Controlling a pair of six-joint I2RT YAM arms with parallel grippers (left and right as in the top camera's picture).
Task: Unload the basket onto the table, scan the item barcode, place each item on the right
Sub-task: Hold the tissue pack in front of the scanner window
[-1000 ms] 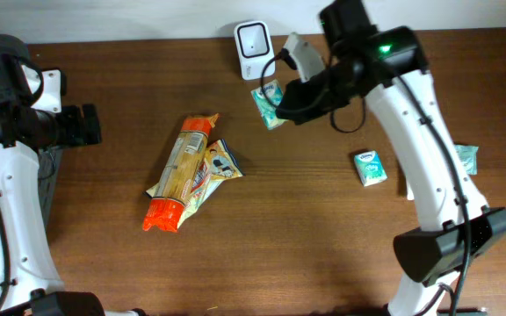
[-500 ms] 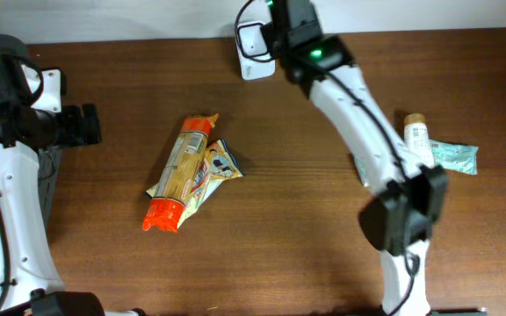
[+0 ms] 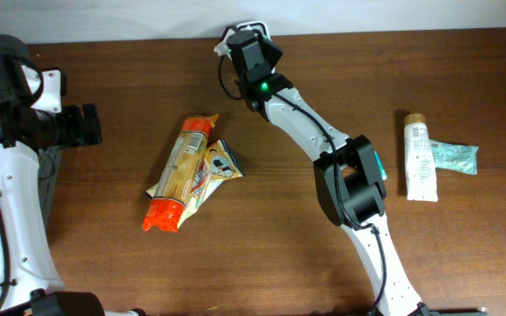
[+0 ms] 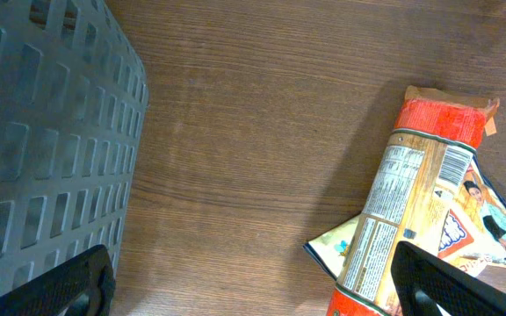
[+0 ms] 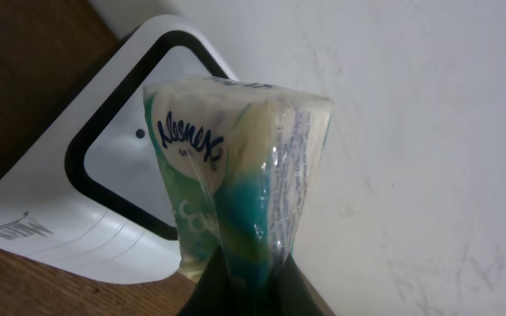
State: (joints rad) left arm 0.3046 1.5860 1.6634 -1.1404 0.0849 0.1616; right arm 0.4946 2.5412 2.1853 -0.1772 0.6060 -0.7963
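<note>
Before scanner (image 5: 117,171) — tissue pack (image 5: 235,149) in hand (image 5: 235,294)

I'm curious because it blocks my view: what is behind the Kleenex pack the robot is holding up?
Behind the Kleenex pack, pinched in the right gripper, stands the white scanner with its black-framed window. The pack covers the window's right part, so that bit is hidden.

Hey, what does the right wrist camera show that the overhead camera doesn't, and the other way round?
Right wrist only: a Kleenex tissue pack pinched in the right end effector, in front of the scanner window. Overhead only: the pasta packet, snack bag, tube, and the left end effector, open and empty. Both: the wooden table and some of the white scanner.
</note>
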